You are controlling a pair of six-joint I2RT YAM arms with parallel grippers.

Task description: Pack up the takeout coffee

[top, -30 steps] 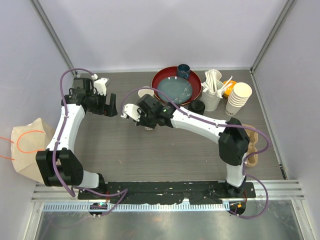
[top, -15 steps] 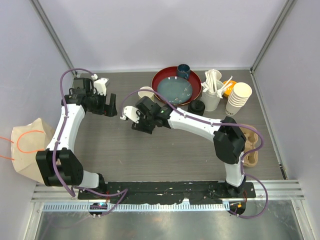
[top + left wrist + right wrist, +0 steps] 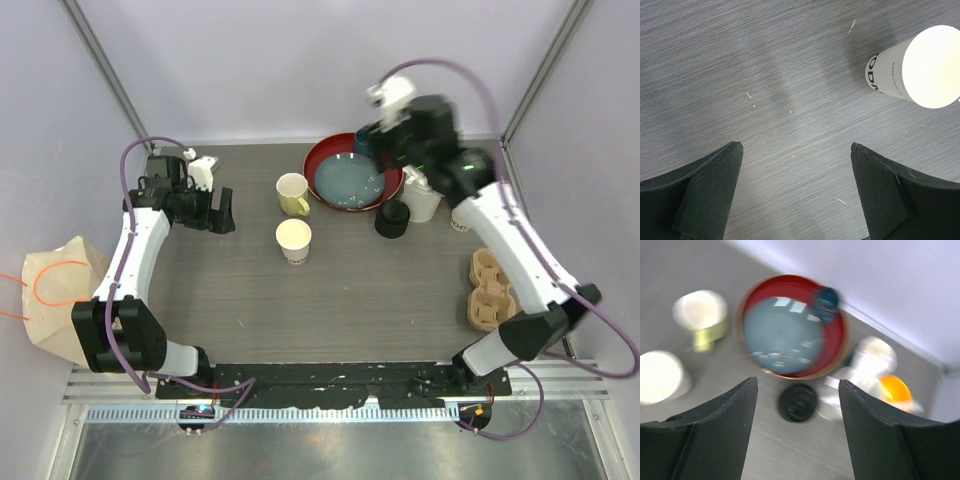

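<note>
- Top view: one lidless paper cup (image 3: 293,240) stands mid-tabletop (image 3: 350,300), with one yellow mug (image 3: 292,193) just behind it. One stack of black lids (image 3: 392,220) and one cardboard carrier (image 3: 490,290) lie to the right.
- Left wrist: the left tool (image 3: 796,146) is spread apart and empty; the cup stands ahead to its right.
- Right wrist, blurred: the right tool (image 3: 797,382) is apart and empty, above one red plate (image 3: 832,345).

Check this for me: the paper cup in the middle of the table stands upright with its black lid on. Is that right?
Not quite. The cup stands upright in the middle of the table, but it has no lid on and its mouth is open, as the top view shows. The stack of black lids lies apart on the table, beside the red plate.
</note>
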